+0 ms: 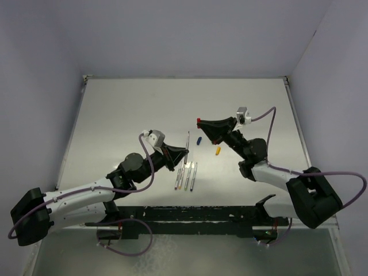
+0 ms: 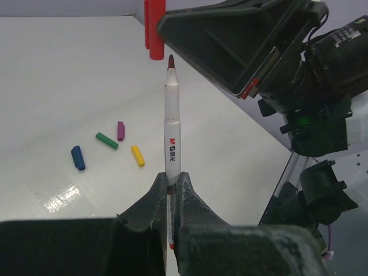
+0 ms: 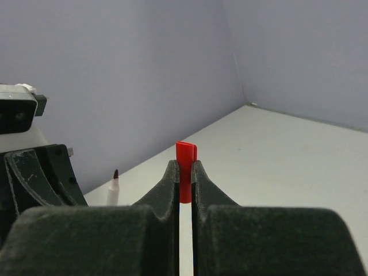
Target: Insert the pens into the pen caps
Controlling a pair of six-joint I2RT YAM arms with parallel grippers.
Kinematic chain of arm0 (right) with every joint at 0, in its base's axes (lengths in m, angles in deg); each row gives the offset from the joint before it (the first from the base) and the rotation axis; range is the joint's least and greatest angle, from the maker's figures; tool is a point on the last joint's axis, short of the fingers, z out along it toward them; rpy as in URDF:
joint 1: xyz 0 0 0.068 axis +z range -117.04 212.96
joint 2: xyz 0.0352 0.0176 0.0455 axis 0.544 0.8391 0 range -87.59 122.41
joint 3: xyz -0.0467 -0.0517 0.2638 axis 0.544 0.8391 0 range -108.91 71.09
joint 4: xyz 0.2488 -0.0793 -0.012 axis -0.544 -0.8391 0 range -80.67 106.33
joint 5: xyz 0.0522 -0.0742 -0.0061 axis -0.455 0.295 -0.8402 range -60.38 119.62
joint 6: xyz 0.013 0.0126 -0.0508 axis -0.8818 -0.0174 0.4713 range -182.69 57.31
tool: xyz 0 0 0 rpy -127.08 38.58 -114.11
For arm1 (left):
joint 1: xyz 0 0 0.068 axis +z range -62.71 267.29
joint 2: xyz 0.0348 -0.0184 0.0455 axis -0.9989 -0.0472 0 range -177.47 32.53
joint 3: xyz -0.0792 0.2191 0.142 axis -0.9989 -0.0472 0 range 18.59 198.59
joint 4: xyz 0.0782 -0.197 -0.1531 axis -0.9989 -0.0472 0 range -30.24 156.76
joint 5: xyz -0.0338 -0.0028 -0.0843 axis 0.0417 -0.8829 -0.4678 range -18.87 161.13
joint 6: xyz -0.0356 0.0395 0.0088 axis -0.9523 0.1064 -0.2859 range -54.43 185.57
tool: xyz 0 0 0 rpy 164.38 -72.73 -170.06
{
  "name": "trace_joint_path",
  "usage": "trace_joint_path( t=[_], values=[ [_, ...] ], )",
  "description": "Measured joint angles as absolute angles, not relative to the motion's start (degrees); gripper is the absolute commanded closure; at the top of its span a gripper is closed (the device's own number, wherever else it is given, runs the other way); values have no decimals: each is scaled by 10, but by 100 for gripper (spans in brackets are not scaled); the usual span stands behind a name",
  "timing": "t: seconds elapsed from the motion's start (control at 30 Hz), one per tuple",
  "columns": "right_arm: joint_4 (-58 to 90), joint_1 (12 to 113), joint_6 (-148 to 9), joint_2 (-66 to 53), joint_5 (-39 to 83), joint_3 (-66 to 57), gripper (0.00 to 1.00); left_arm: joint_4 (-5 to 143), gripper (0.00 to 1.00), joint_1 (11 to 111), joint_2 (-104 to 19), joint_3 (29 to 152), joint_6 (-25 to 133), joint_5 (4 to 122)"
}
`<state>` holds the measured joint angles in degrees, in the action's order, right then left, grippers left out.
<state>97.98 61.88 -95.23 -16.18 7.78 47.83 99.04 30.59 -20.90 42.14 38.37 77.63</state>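
**A:** Which step am I on?

**B:** The first pairing, as I read it. My left gripper (image 2: pixel 172 185) is clamped tight on the lower barrel of a pen (image 2: pixel 172 126). The pen stands nearly upright, its dark red tip pointing away from the camera. My right gripper (image 3: pixel 184 172) is pinched fully closed on the red cap (image 3: pixel 186 164), and part of the cap pokes out past the fingertips.

**A:** Are they joined?

**B:** Not yet. From the left wrist, the tip sits just beside the cap's lower end, a little to its right, close but apart. I judge the next move calls for a small sideways correction to line the two up, then a straight push together without either grip slipping.

**A:** Anything in the way?

**B:** Nothing between tip and cap. The right gripper's black body is just beside the pen's tip, though, so a careless shift could knock it. Down on the table (image 1: pixel 126 115), four more pens (image 1: pixel 186 176) lie side by side near my left gripper. Farther out lie a blue cap (image 2: pixel 77 157), a yellow cap (image 2: pixel 137 155), a green cap (image 2: pixel 107 141) and a purple cap (image 2: pixel 121 130), all well clear.
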Motion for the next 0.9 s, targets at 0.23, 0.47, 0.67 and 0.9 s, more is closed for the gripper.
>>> trace_joint_path(
  t=[0.23, 0.47, 0.67, 0.9],
  values=[
    [1035, 621, -1014, -102, 58, 475, 100, 1044, 100, 306, -235, 420, 377, 762],
    [1062, 622, -1027, -127, 57, 472, 100, 1079, 100, 306, -253, 411, 376, 759],
    [1067, 622, -1038, -138, 49, 462, 100, 1092, 100, 306, -270, 411, 377, 751],
    [1070, 622, -1057, -142, 41, 456, 100, 1098, 100, 306, -287, 418, 377, 742]
  ],
)
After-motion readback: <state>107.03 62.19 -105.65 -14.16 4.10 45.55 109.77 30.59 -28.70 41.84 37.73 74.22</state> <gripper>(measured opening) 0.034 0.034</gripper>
